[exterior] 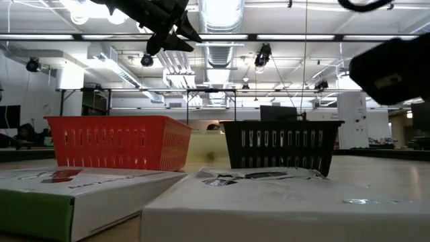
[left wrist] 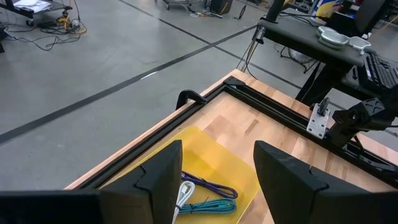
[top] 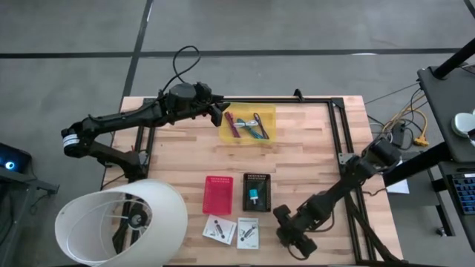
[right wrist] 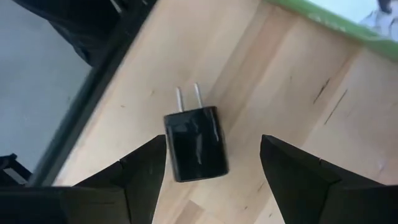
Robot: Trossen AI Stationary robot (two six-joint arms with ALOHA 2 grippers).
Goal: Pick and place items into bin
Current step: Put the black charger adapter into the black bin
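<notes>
Down at the table's near edge, the right gripper (right wrist: 211, 171) hovers with fingers spread wide over a black plug (right wrist: 196, 143) lying flat on the wood, prongs pointing away. This looks like the reach before a pick; next it must drop and close squarely. Across the table, the left gripper (left wrist: 214, 180) waits open above the yellow tray (top: 249, 124).

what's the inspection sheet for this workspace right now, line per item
surface: wooden table, black frame rail along its edges
job's things: yellow tray holding braided cables; red bin; black bin; two white boxes; black plug adapter on the wood
clutter: white lamp shade
grippers: left gripper open above the yellow tray; right gripper open over the plug adapter
cables: loose wires off the table's right side
surroundings: open workshop
</notes>
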